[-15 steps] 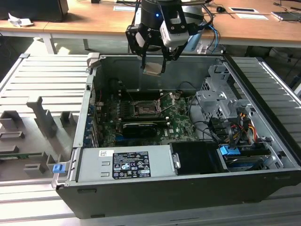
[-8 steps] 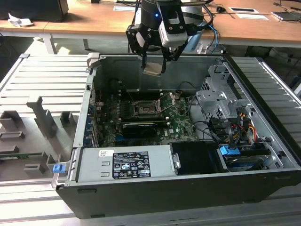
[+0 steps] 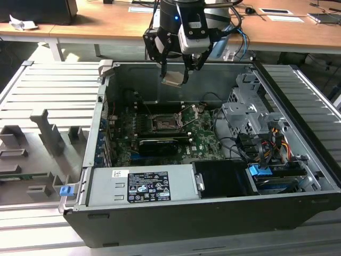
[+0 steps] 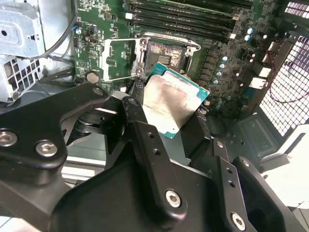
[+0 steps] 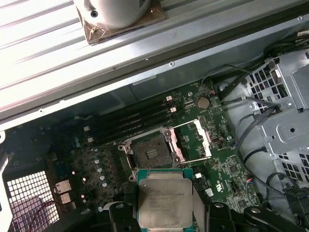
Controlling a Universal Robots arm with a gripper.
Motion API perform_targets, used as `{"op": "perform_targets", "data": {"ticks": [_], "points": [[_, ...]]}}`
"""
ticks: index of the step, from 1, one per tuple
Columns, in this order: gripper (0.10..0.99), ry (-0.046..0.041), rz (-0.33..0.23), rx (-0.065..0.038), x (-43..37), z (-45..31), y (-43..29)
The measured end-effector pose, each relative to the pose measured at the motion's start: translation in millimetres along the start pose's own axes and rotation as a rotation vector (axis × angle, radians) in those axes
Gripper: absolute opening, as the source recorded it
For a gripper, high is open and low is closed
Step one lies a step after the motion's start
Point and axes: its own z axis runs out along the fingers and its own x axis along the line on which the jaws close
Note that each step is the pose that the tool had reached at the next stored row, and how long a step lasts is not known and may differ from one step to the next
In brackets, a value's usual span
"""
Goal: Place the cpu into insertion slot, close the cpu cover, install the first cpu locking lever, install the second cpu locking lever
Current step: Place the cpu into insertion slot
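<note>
My gripper is shut on the cpu, a flat silver square with a green edge, and holds it in the air above the open computer case. In both wrist views the cpu sits between the black fingers. Well below it on the green board lies the insertion slot, bare with nothing in it. The cpu cover stands swung open to one side of the slot, and thin metal levers are raised along its edges.
Memory slots run along one side of the socket. A long black card lies in front of it, then the labelled power supply. A metal drive cage and cables fill the exterior view's right. Case walls surround the board.
</note>
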Motion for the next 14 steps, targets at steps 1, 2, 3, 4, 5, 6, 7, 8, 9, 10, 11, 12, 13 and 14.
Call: {"op": "perform_targets", "data": {"ticks": [1,2,3,4,5,6,7,8,9,10,11,12,13,14], "points": [[0.541,-0.001,0.01,0.0,0.0,0.3,0.0],[0.541,-0.0018,0.018,0.0,0.0,0.5,-0.1],[0.541,-0.0024,0.024,0.0,0.0,0.7,-0.1],[0.541,-0.0029,0.029,-0.001,0.0,0.8,-0.1],[0.541,-0.0037,0.037,-0.001,0.0,1.0,-0.1],[0.541,-0.0042,0.042,-0.001,0.0,1.1,-0.1],[0.541,-0.0048,0.048,-0.001,0.0,1.2,-0.1],[0.541,-0.0056,0.055,-0.001,0.0,1.4,-0.2],[0.541,-0.0061,0.06,-0.001,0.0,1.5,-0.2],[0.541,-0.0067,0.066,-0.001,0.0,1.6,-0.2],[0.541,-0.0077,0.077,-0.001,0.0,1.7,-0.2],[0.541,-0.0085,0.084,-0.002,0.0,1.8,-0.2],[0.541,-0.0089,0.089,-0.002,0.0,1.9,-0.2],[0.541,-0.0094,0.093,-0.002,0.0,1.9,-0.2]]}}
